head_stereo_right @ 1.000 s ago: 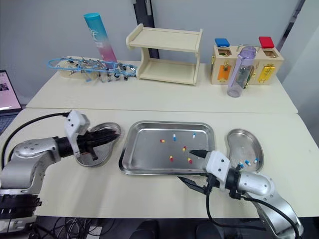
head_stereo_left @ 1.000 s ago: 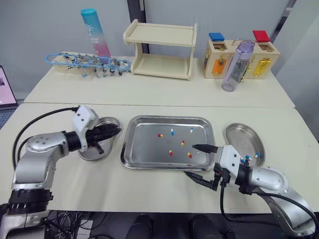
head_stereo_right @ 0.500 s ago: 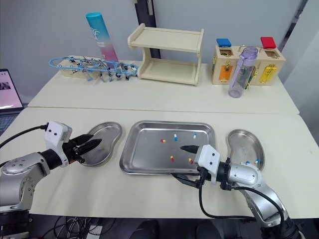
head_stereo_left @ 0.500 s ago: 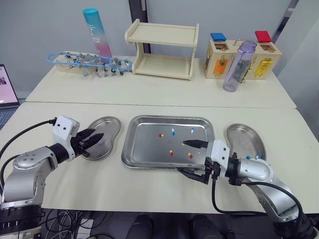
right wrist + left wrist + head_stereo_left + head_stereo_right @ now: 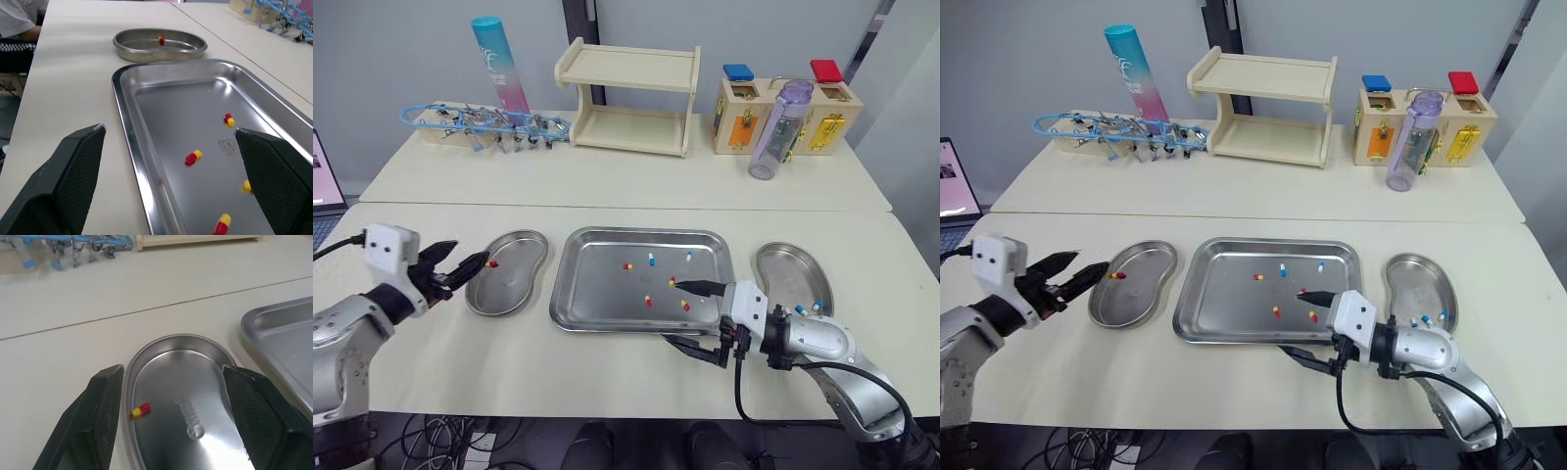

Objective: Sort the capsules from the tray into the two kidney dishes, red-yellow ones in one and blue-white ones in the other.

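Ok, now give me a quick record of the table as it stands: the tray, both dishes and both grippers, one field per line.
tray: middle of the table, holds six capsules
tray contents: four red-yellow capsules, two blue-white capsules
left dish: one red-yellow capsule near its rim
right dish: at least two blue-white capsules
left gripper: open, empty, just left of the left dish
right gripper: open, empty, at the tray's near right corner

Silver arms (image 5: 832,343), white wrists (image 5: 389,245), black cables (image 5: 737,377), black pincer fingers (image 5: 103,413)
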`<act>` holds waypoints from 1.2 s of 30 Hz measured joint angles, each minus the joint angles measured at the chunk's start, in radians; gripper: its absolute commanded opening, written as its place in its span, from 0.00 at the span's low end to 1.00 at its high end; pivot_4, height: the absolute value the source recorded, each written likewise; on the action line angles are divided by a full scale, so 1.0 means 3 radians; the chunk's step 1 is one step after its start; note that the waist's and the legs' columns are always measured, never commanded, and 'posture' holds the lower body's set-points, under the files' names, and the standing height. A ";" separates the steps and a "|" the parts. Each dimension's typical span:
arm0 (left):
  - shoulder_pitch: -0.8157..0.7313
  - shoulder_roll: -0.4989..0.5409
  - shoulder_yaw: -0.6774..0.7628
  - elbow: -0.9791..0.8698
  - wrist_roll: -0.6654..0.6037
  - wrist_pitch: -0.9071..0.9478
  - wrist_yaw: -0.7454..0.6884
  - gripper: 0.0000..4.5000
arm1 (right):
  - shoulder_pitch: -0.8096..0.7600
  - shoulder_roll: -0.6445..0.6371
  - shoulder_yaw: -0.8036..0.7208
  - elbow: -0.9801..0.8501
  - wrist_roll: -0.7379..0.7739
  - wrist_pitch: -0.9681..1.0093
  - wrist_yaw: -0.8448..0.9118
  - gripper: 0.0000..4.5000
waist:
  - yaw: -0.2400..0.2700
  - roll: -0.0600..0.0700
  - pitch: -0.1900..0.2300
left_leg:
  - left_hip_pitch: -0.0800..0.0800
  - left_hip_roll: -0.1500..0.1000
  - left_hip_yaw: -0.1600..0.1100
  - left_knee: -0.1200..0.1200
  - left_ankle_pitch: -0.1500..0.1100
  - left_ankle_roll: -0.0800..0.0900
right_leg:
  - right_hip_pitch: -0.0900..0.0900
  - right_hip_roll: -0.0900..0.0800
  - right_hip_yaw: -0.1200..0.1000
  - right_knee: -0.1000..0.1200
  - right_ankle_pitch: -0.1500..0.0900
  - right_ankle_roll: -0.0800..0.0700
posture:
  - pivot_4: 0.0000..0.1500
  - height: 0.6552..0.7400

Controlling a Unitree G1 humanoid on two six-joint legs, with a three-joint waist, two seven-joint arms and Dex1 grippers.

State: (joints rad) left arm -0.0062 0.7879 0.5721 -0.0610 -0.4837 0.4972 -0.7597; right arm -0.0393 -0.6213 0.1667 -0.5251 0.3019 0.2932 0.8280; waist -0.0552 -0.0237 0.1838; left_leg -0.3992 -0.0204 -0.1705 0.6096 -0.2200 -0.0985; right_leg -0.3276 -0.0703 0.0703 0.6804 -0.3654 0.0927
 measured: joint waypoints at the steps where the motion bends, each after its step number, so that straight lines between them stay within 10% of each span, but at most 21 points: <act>1: 0.0091 0.0053 0.0073 0.0051 0.0007 -0.0011 -0.0032 0.93 | 0.0085 -0.0085 -0.0125 -0.0050 0.0036 0.0020 0.0008 1.00 | 0.0002 0.0000 0.0000 | 0.0000 0.0000 0.0001 -0.0001 0.0000 0.0000 | 0.0000 0.0000 0.0000 -0.0001 0.0000 0.0000 | 1.00 1.00; 15: 0.0856 0.0210 0.0373 0.0958 0.0291 -0.0613 -0.0417 1.00 | 0.1727 -0.1148 -0.2684 0.0654 0.0224 -0.0176 0.1081 1.00 | 0.0080 -0.0011 -0.0007 | 0.0002 0.0000 0.0008 -0.0003 -0.0001 0.0001 | 0.0004 -0.0003 0.0002 -0.0006 0.0000 0.0000 | 1.00 1.00; 36: 0.1007 0.0161 0.0370 0.1012 0.0337 -0.0745 -0.0430 1.00 | 0.1834 -0.1212 -0.2870 0.1198 0.0017 -0.0482 0.1438 1.00 | 0.0071 -0.0012 -0.0008 | 0.0003 0.0001 0.0012 -0.0004 -0.0001 0.0000 | 0.0004 -0.0003 0.0003 -0.0005 -0.0001 -0.0001 | 1.00 1.00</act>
State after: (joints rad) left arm 0.2958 0.8362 0.6832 0.2424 -0.3825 0.2738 -0.8886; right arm 0.5108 -0.9850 -0.6944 -0.1656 0.3071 0.1485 1.2595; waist -0.0338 -0.0272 0.1815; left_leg -0.3982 -0.0201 -0.1670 0.6085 -0.2203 -0.0985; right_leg -0.3262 -0.0713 0.0712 0.6787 -0.3657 0.0924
